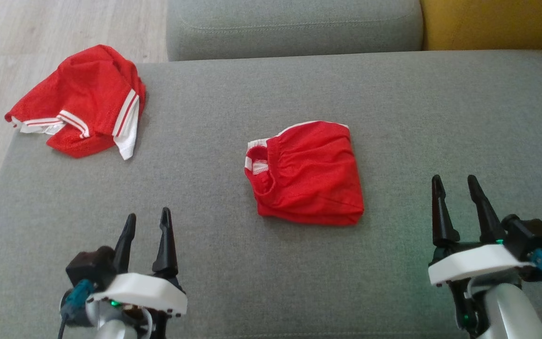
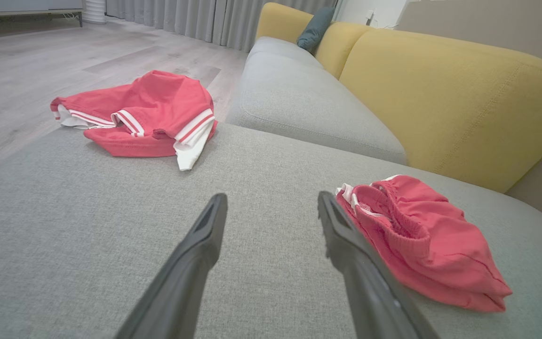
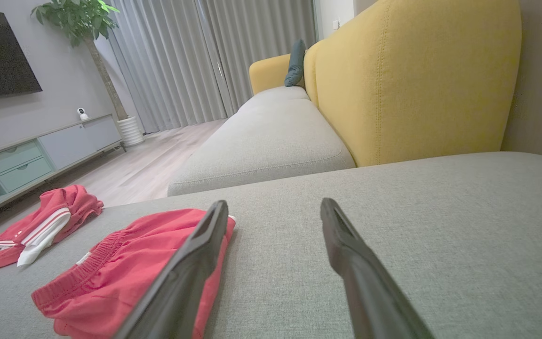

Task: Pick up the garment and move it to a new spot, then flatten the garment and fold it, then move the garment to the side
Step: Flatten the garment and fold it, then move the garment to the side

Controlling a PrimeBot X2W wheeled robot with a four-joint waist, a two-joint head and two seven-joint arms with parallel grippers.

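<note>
A red garment (image 1: 308, 176), folded into a compact square with its elastic waistband on the left, lies in the middle of the grey cushion (image 1: 271, 282); it also shows in the wrist views (image 2: 421, 240) (image 3: 125, 273). A second red garment (image 1: 83, 101) with white stripes lies crumpled at the cushion's far left corner (image 2: 144, 113) (image 3: 45, 223). My left gripper (image 1: 148, 213) (image 2: 272, 197) hovers open at the lower left, left of the folded piece. My right gripper (image 1: 454, 178) (image 3: 274, 203) stands open to its right. Neither touches any cloth.
The cushion's left edge drops to a pale wooden floor (image 1: 40, 33). Behind it sits another grey seat cushion (image 1: 294, 28) and a yellow sofa back (image 1: 497, 23). A TV cabinet (image 3: 40, 155) and a potted plant (image 3: 83, 28) stand across the room.
</note>
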